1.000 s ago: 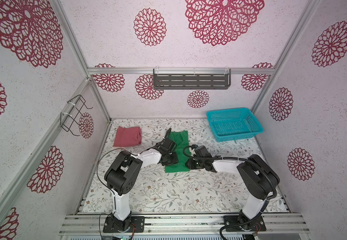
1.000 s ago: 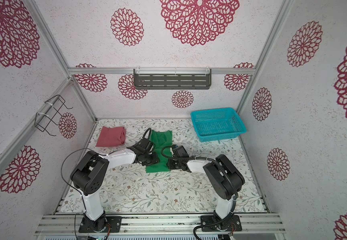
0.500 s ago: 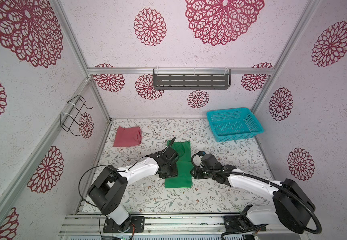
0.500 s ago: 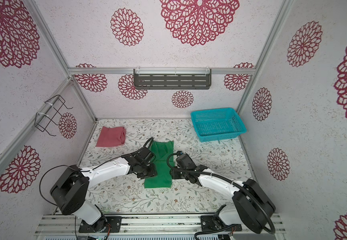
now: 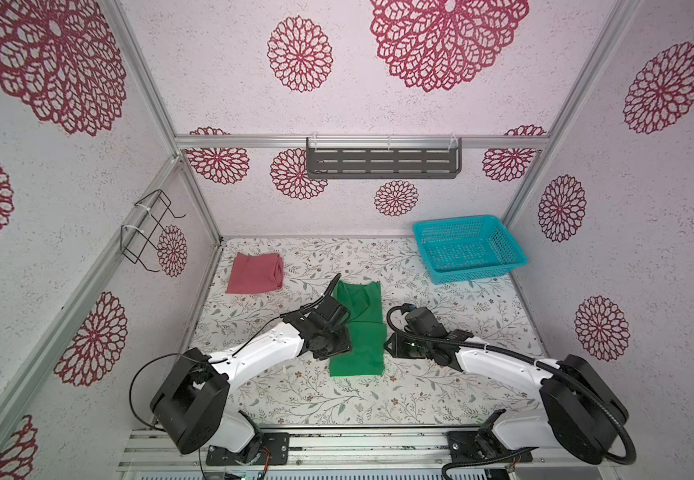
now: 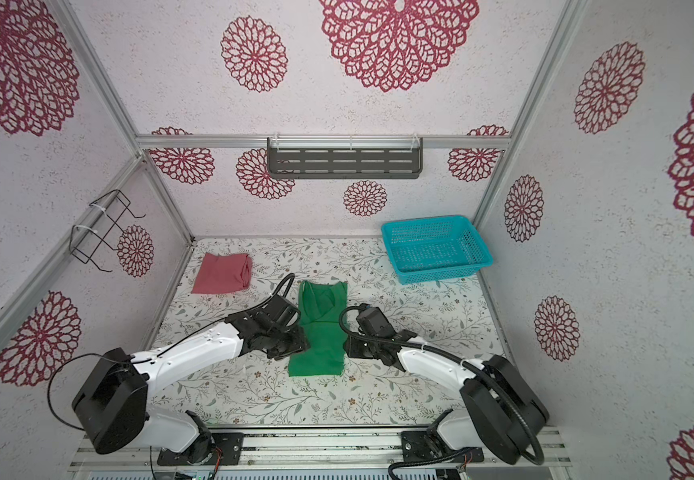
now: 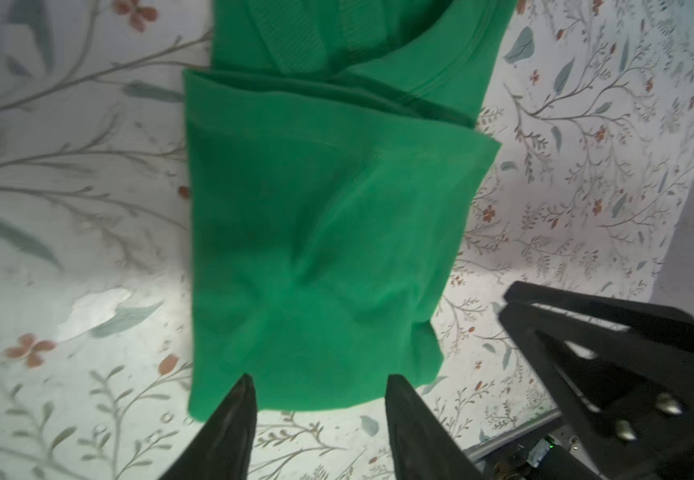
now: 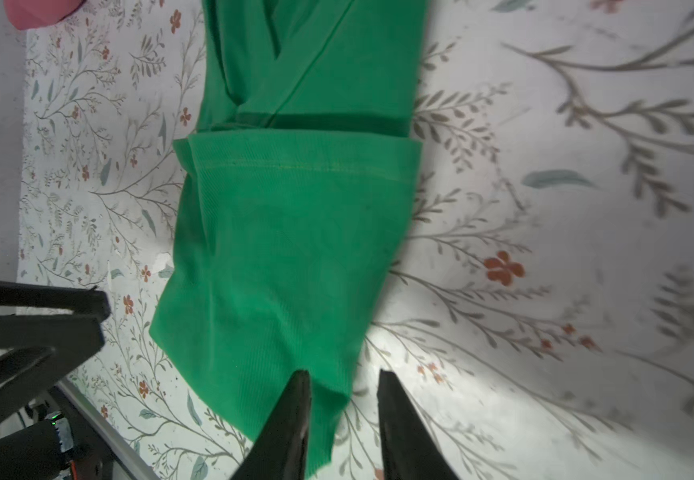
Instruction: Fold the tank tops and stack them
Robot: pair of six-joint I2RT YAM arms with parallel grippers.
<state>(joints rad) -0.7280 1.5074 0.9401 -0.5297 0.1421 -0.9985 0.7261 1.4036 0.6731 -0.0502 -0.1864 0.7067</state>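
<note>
On the floral-print tabletop point(image 5: 440, 386), the bright green tank top point(image 5: 359, 332) lies mid-table as a long, narrow strip of fine ribbed knit, its stitched hem folded over the body. The dusty pink tank top point(image 5: 253, 274) sits folded roughly square near the far left corner. The left gripper point(image 7: 320, 380) is about half open at the green cloth's edge. The right gripper point(image 8: 342, 374) is narrowly parted at its corner, gripping nothing.

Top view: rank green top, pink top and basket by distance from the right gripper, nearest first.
1. green top: table centre, right beside the right gripper.
2. basket: back right corner.
3. pink top: back left, beyond the green one.
</note>
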